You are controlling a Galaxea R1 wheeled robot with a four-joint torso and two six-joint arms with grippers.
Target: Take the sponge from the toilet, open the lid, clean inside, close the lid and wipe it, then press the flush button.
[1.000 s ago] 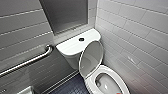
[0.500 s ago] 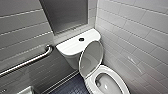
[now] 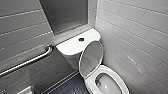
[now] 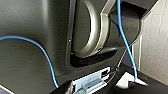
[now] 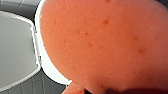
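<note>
Nothing has shifted since half a second ago: the head view holds the same corner, with the toilet (image 3: 72, 58) toward 5 o'clock. Its lid (image 3: 91, 58) stands raised, leaning back against the tank, and the open bowl (image 3: 117, 77) lies at 5 o'clock from it. The flush button (image 3: 81, 39) sits on the tank cover (image 3: 67, 46), at 11 o'clock from the lid. A metal grab bar (image 3: 27, 62) runs along the wall at 9 o'clock from the tank. In the right wrist view the sponge (image 5: 105, 42) looms very close to the camera, with white toilet surfaces behind it. The right gripper is clamped on it. The left wrist view faces the robot's dark body and a blue cable (image 4: 37, 46).
</note>
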